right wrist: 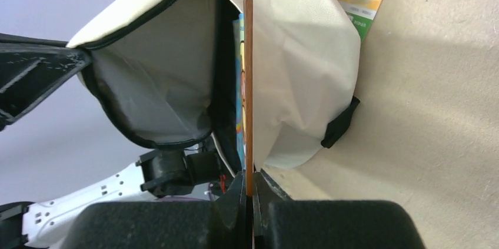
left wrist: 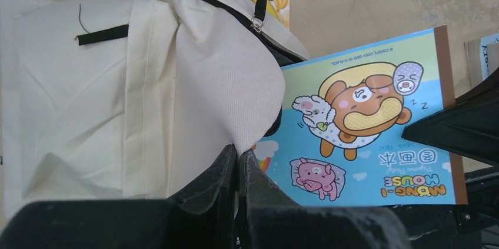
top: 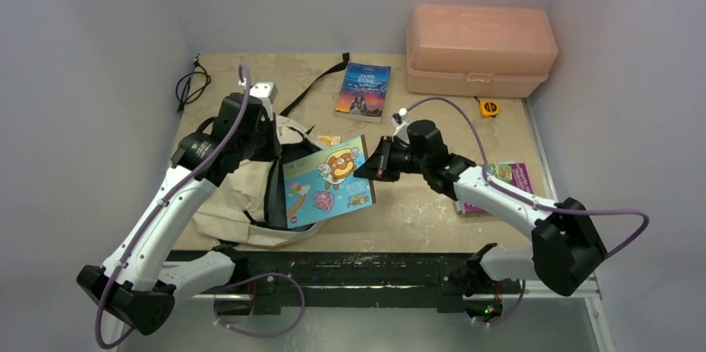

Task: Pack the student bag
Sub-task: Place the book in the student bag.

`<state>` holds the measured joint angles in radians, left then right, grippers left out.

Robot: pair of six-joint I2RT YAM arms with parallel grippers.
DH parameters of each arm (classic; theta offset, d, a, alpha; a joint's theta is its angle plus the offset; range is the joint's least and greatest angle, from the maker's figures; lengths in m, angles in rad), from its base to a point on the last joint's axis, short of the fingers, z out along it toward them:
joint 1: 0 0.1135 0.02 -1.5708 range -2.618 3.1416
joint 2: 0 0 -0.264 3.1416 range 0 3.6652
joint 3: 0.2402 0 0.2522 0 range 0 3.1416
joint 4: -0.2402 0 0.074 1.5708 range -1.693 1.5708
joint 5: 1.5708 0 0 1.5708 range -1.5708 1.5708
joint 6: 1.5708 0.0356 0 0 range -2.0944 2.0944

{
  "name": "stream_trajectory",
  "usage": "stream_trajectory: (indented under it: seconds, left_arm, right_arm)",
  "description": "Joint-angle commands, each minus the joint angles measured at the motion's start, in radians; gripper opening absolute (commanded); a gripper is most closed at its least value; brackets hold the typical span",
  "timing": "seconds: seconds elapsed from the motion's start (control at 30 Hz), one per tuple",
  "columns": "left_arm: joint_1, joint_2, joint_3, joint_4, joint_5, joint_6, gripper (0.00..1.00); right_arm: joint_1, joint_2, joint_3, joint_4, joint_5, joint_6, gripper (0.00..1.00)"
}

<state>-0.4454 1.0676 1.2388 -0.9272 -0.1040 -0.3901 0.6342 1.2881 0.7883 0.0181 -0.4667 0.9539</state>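
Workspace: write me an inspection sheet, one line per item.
Surface: mottled beige table.
Job's things: cream student bag at left, mouth open; blue picture book partway into it.
Clutter: Jane Eyre book, salmon-pink box, yellow tape measure, purple book at right.
Grippers: left gripper shut on the bag's fabric; right gripper shut on the picture book's edge.
Cables: purple cable along each arm; black cord at the far left corner.
Surroundings: plain pale walls on three sides.
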Motion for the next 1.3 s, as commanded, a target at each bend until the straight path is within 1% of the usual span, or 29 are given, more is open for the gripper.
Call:
stream_trajectory:
  seconds: [0.0,0.07,0.13,0.17,0.3,0.33,0.43,0.53,0.57,0.6,0.63,0.7,0.73,0.83,0.93,1.03,1.07,1.1,1.2,1.27]
  left_arm:
    - [0.005,-0.033,-0.024,0.100,0.063,-0.033,0.00]
    - [0.005,-0.037,-0.043,0.110,0.082,-0.037,0.00]
    - [0.005,-0.037,-0.054,0.114,0.099,-0.041,0.00]
    - [0.005,-0.038,-0.059,0.116,0.122,-0.042,0.00]
    - [0.005,-0.054,-0.079,0.116,0.156,-0.049,0.00]
    - [0.004,-0.059,-0.084,0.116,0.160,-0.051,0.00]
    - [0.004,-0.072,-0.095,0.118,0.175,-0.054,0.00]
    - [0.004,-0.075,-0.108,0.120,0.188,-0.055,0.00]
    - [0.004,-0.075,-0.112,0.121,0.191,-0.055,0.00]
    - [0.004,-0.074,-0.115,0.122,0.191,-0.053,0.00]
    - [0.004,-0.076,-0.116,0.121,0.190,-0.049,0.00]
    - [0.004,-0.083,-0.113,0.119,0.178,-0.034,0.00]
    - [0.004,-0.089,-0.107,0.113,0.161,-0.027,0.00]
    - [0.004,-0.111,-0.082,0.088,0.082,0.005,0.00]
    - [0.004,-0.150,-0.082,0.100,0.041,0.039,0.00]
    - [0.004,-0.174,-0.081,0.110,0.027,0.054,0.00]
    - [0.004,-0.181,-0.078,0.109,0.008,0.054,0.00]
    - [0.004,-0.188,-0.075,0.104,0.000,0.054,0.00]
    - [0.004,-0.200,-0.067,0.094,-0.021,0.057,0.00]
    - [0.004,-0.202,-0.065,0.090,-0.012,0.062,0.00]
  right_arm:
    - [0.019,0.006,-0.056,0.201,-0.045,-0.021,0.04]
    - [0.021,0.038,-0.060,0.229,-0.086,-0.026,0.15]
    - [0.021,0.082,-0.052,0.244,-0.131,-0.042,0.21]
    - [0.021,0.105,-0.044,0.244,-0.152,-0.052,0.26]
    - [0.021,0.209,0.017,0.194,-0.239,-0.119,0.39]
    - [0.022,0.226,0.023,0.204,-0.263,-0.124,0.41]
    - [0.023,0.284,0.054,0.210,-0.319,-0.144,0.43]
    - [0.037,0.333,0.094,0.187,-0.328,-0.171,0.45]
    - [0.045,0.343,0.103,0.186,-0.328,-0.174,0.45]
    - [0.051,0.349,0.111,0.188,-0.325,-0.173,0.42]
    - [0.058,0.354,0.115,0.188,-0.315,-0.160,0.35]
    - [0.068,0.354,0.124,0.187,-0.307,-0.132,0.10]
    - [0.068,0.342,0.127,0.173,-0.300,-0.121,0.00]
    - [0.068,0.265,0.133,0.085,-0.238,-0.109,0.00]
    - [0.067,0.206,0.120,0.120,-0.221,-0.046,0.00]
    - [0.065,0.188,0.053,0.309,-0.218,0.129,0.00]
    - [0.060,0.178,0.032,0.394,-0.202,0.188,0.00]
    - [0.054,0.170,0.013,0.444,-0.185,0.235,0.00]
    - [0.040,0.175,-0.010,0.558,-0.144,0.317,0.00]
    - [0.040,0.224,0.011,0.638,-0.170,0.345,0.00]
